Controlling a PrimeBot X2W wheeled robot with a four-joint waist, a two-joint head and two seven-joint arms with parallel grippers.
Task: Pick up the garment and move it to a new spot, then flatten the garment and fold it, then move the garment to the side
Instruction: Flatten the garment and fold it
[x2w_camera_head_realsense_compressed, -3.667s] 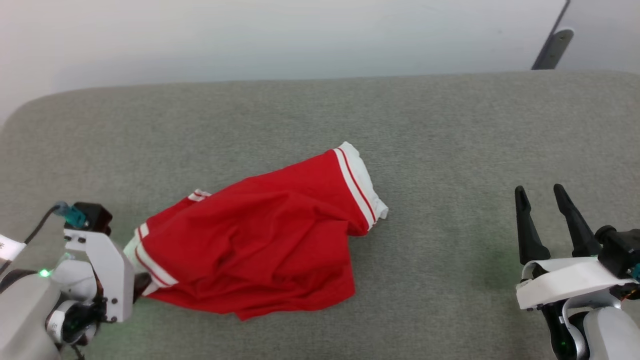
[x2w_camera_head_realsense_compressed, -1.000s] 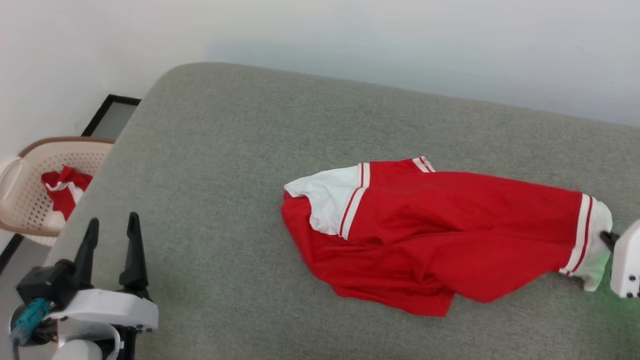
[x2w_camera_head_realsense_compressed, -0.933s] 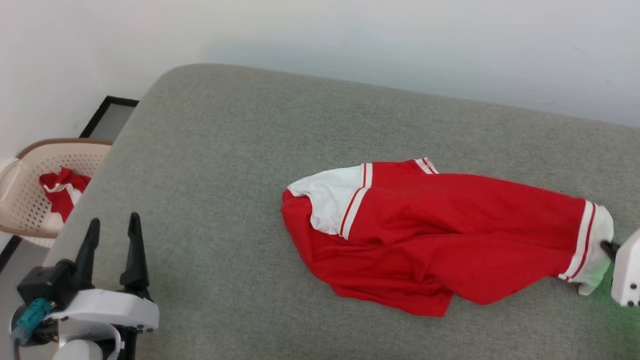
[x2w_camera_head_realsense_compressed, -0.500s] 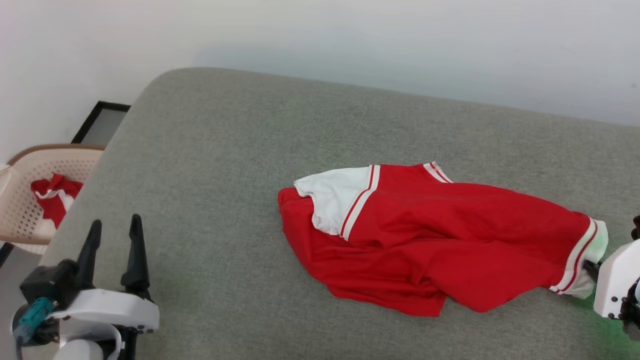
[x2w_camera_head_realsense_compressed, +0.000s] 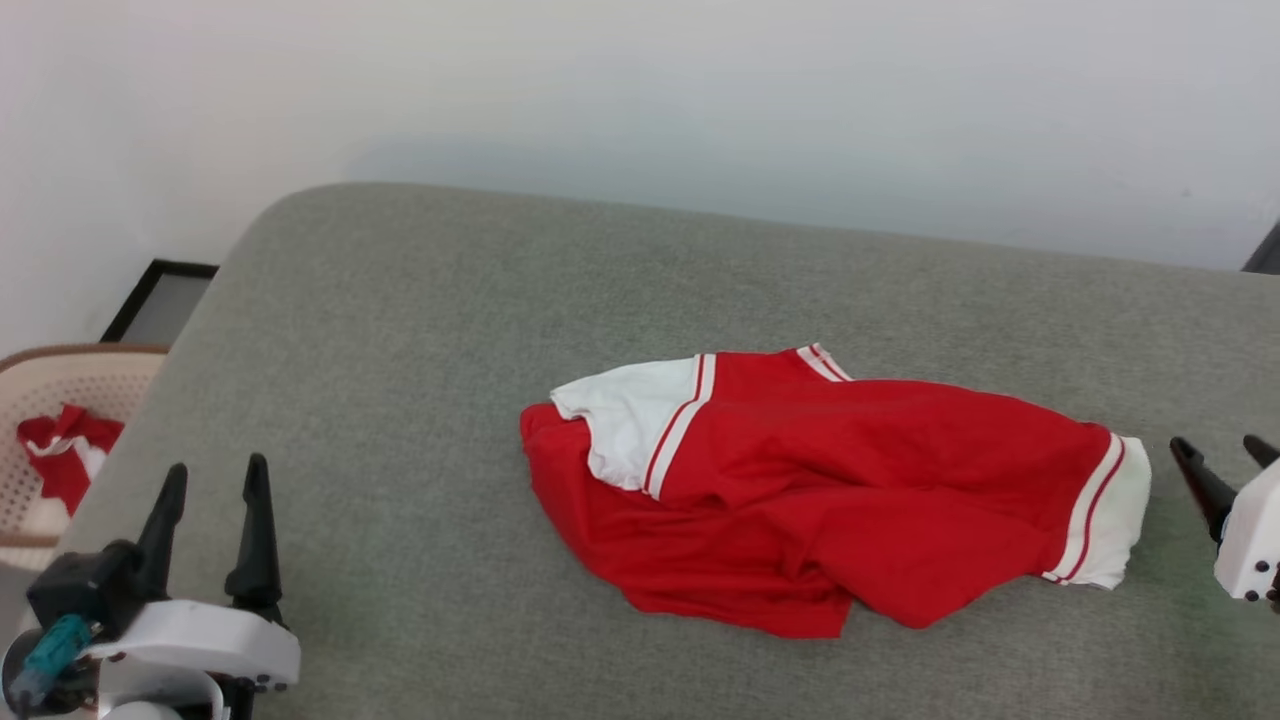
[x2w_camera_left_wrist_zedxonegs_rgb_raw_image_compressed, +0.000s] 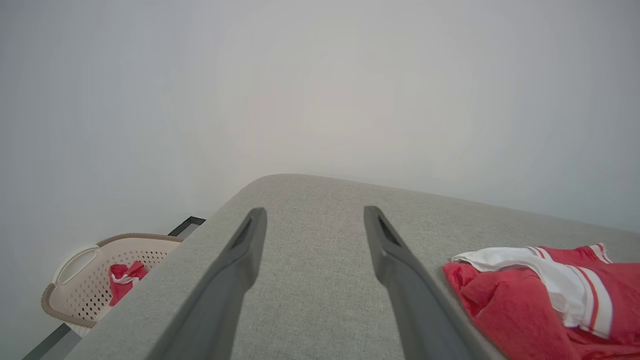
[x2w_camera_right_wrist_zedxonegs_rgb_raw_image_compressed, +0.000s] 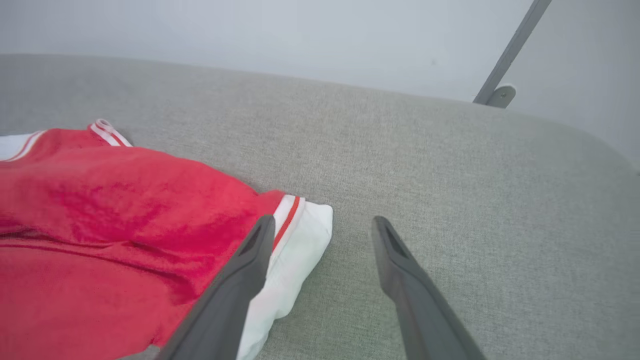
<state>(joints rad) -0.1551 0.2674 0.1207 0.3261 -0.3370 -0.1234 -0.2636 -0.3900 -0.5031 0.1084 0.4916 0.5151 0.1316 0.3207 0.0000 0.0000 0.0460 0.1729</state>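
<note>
You have the right gripper (x2w_camera_head_realsense_compressed: 1217, 450) spread wide, empty, just beside the white-sleeved end of the garment (x2w_camera_head_realsense_compressed: 820, 490).

Garment (x2w_camera_head_realsense_compressed: 830, 500): lies lengthwise at the middle of the tabletop (x2w_camera_head_realsense_compressed: 450, 330), with the wall (x2w_camera_head_realsense_compressed: 640, 90) behind, and one sleeve end is just beside the right end effector (x2w_camera_head_realsense_compressed: 1214, 441) at the tabletop's right side. Left end effector (x2w_camera_head_realsense_compressed: 218, 463): over the near left corner of the tabletop, well apart from the garment. Laundry basket (x2w_camera_head_realsense_compressed: 90, 349): off the tabletop's left edge, lower down, with a bunched cloth (x2w_camera_head_realsense_compressed: 62, 455) in it.
</note>
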